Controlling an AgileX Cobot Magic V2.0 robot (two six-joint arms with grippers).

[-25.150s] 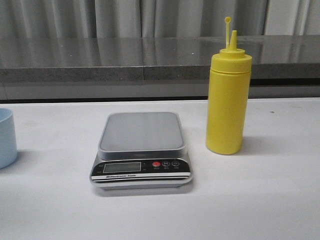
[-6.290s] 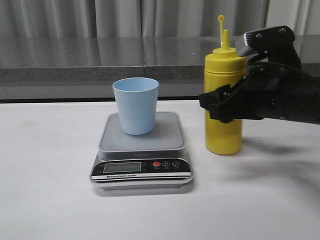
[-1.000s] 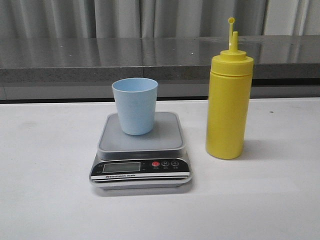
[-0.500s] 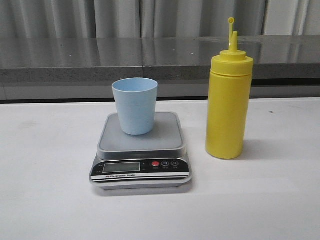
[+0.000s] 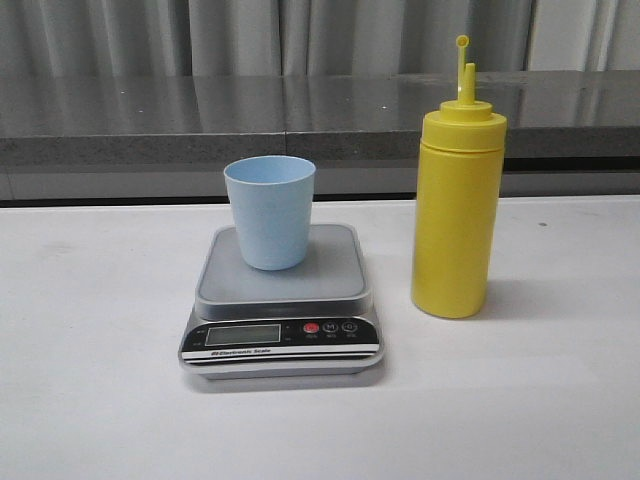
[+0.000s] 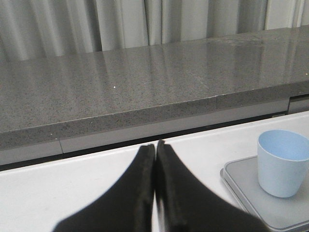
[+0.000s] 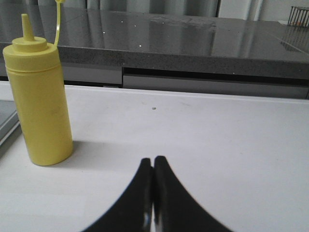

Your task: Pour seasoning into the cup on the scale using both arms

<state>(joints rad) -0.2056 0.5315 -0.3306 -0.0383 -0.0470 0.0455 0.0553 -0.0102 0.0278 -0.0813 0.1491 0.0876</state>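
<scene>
Yellow seasoning (image 5: 455,210) stands free; both hands, left hand (image 6: 155,150) and right hand (image 7: 153,162), pinched closed, empty. Grab mid-body, tip slowly over cup (image 5: 270,210).

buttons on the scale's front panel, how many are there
3. On the scale's black front panel, right of the LCD, in a row: a red button, then two dark buttons to its right. None seems hidden.
</scene>
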